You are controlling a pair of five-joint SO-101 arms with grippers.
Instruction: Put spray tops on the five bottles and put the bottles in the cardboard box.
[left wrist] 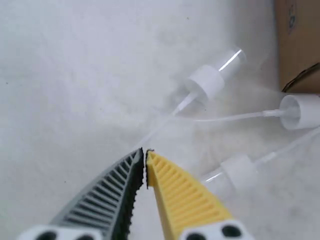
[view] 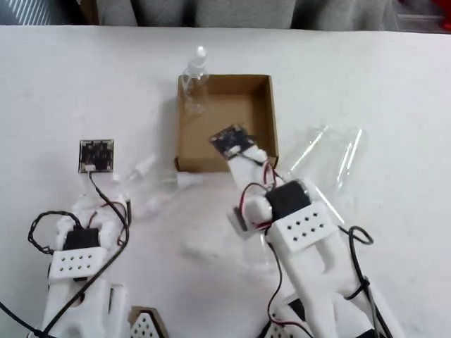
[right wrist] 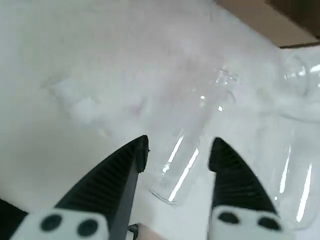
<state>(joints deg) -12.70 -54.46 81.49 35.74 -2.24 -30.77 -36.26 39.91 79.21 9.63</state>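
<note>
My left gripper (left wrist: 146, 152) is shut and empty, its grey and yellow fingers low over the white table. Just beyond its tips lie three white spray tops (left wrist: 207, 80) (left wrist: 300, 111) (left wrist: 235, 172) with thin tubes. My right gripper (right wrist: 179, 145) is open, with a clear topless bottle (right wrist: 187, 150) lying on the table between its black fingers, untouched as far as I can tell. A second clear bottle (right wrist: 300, 165) lies beside it. In the high view the cardboard box (view: 262, 113) sits mid-table, and a bottle with a spray top (view: 194, 77) leans at its far left corner.
More clear bottles (view: 328, 151) lie right of the box. Loose spray tops (view: 144, 169) rest between the left arm (view: 77, 260) and the box. The right arm (view: 303, 225) is just in front of the box. A box corner (left wrist: 297, 45) is near the tops.
</note>
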